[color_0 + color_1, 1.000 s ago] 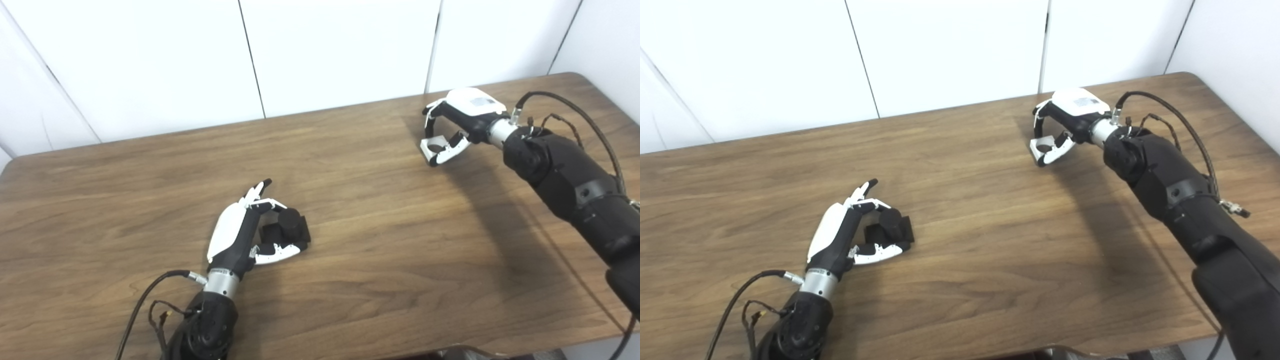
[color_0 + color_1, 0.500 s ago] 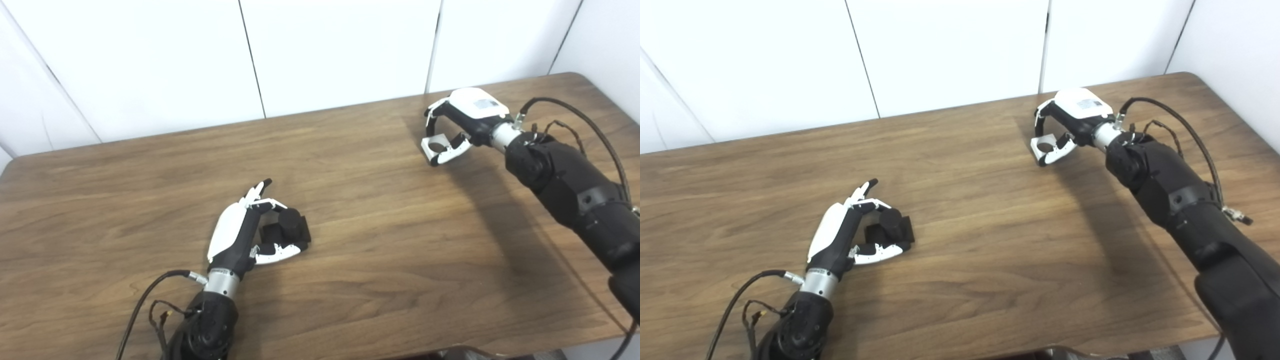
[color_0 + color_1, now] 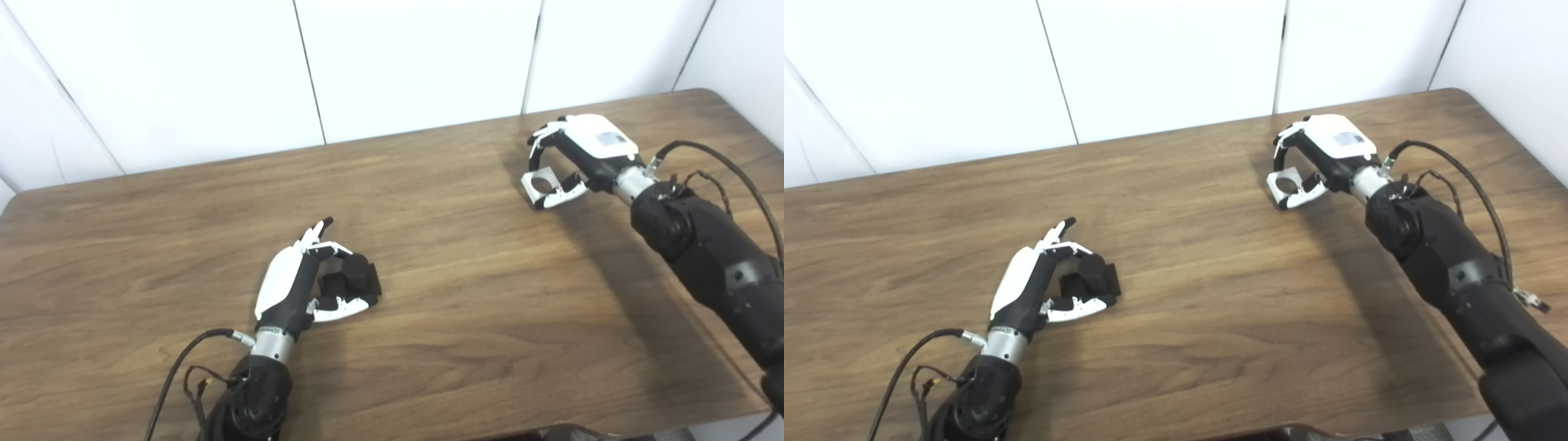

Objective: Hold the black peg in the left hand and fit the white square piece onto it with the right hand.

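The black peg [image 3: 355, 275], a short cylinder on a square black base, rests on the wooden table [image 3: 465, 294] left of centre. My left hand [image 3: 293, 285] wraps it from the left, one finger bent to its cylinder and thumb along the base, the other fingers pointing away. At the far right, my right hand [image 3: 589, 153] is shut on the white square piece [image 3: 541, 183], pinched between fingers and thumb. The piece's round hole faces me, and it hangs just above the tabletop. The two hands are far apart.
White wall panels [image 3: 416, 61] stand right behind the table's far edge. The table's right edge [image 3: 750, 128] runs close to my right arm. Cables loop off both forearms [image 3: 184, 367].
My right hand has drifted slightly right and toward me with the white piece, turning so that the hole shows more. The left hand and peg have not moved.
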You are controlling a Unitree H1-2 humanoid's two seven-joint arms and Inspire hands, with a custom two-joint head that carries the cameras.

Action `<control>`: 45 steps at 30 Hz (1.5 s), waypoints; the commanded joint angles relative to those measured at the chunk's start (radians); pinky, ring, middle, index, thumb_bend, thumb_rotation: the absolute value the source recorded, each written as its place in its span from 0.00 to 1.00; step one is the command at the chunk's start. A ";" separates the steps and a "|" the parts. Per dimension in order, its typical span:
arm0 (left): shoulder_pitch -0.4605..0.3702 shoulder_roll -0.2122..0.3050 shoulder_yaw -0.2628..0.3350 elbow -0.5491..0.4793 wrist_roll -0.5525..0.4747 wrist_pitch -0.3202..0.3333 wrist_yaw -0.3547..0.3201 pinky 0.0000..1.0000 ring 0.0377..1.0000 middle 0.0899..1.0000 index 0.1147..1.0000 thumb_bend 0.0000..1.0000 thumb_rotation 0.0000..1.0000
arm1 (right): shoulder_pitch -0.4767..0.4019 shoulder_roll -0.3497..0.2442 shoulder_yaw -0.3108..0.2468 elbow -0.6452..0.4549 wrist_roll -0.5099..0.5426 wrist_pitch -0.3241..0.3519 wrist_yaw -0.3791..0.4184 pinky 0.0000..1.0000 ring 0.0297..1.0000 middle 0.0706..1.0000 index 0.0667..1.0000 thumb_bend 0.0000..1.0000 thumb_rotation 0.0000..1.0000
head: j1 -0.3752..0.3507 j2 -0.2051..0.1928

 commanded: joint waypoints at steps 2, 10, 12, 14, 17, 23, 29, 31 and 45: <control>-0.015 0.016 0.002 0.027 0.041 0.037 -0.005 1.00 1.00 0.99 0.43 0.52 0.08 | -0.036 -0.015 -0.035 -0.080 0.010 0.005 -0.007 0.94 0.87 0.77 0.45 0.52 0.14 | 0.002 0.002; -0.023 0.012 -0.002 0.034 0.048 0.033 0.003 1.00 1.00 0.98 0.43 0.52 0.08 | -0.008 -0.005 -0.060 -0.169 0.019 0.009 0.020 0.96 0.88 0.77 0.45 0.52 0.14 | 0.018 0.010; -0.025 0.009 -0.003 0.034 0.051 0.040 0.002 1.00 1.00 0.98 0.43 0.52 0.08 | -0.001 0.000 -0.065 -0.195 0.028 -0.002 0.026 0.97 0.88 0.77 0.45 0.52 0.14 | 0.023 0.012; -0.027 0.005 -0.005 0.035 0.053 0.045 0.002 1.00 1.00 0.98 0.43 0.52 0.08 | 0.003 0.003 -0.069 -0.216 0.031 -0.005 0.034 0.98 0.88 0.77 0.45 0.52 0.14 | 0.028 0.013; -0.031 0.002 -0.007 0.039 0.055 0.050 0.004 1.00 1.00 0.98 0.43 0.52 0.08 | 0.008 0.008 -0.070 -0.251 0.036 -0.007 0.048 0.98 0.89 0.77 0.45 0.52 0.14 | 0.042 0.015; -0.033 -0.005 -0.011 0.036 0.054 0.062 0.004 1.00 1.00 0.98 0.43 0.52 0.08 | 0.018 0.025 -0.075 -0.309 0.052 -0.005 0.078 0.95 0.88 0.77 0.45 0.52 0.14 | 0.077 0.020; -0.041 -0.019 -0.020 0.051 0.062 0.058 0.020 1.00 1.00 0.98 0.43 0.52 0.08 | 0.024 0.039 -0.078 -0.332 0.071 -0.036 0.090 0.97 0.88 0.77 0.45 0.52 0.14 | 0.172 0.036; -0.048 -0.027 -0.026 0.057 0.071 0.068 0.024 1.00 1.00 0.98 0.43 0.52 0.08 | 0.030 0.043 -0.079 -0.346 0.077 -0.041 0.095 0.97 0.88 0.77 0.45 0.52 0.14 | 0.214 0.044; -0.060 -0.037 -0.028 0.080 0.074 0.067 0.040 1.00 1.00 0.98 0.43 0.52 0.08 | 0.066 0.082 -0.057 -0.451 0.121 -0.049 0.170 0.95 0.88 0.78 0.45 0.52 0.14 | 0.225 0.048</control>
